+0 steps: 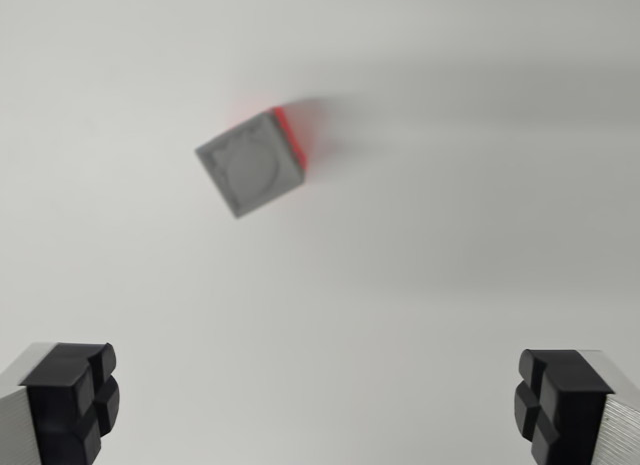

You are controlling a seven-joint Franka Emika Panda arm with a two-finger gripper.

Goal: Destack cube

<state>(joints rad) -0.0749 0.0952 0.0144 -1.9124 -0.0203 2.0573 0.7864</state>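
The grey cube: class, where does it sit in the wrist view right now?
The grey cube sits upper left of centre on the white surface, stacked on a red cube, well above the open gripper.

My two fingers (pixel 70 400) are cut off by the bottom edge. Grey cube (pixel 250 165) blurred; the red cube (pixel 292 135) beneath shows only a sliver.

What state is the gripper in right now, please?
Gripper: open, black fingers spread wide, holding nothing; the grey cube on a red cube lies apart from them.
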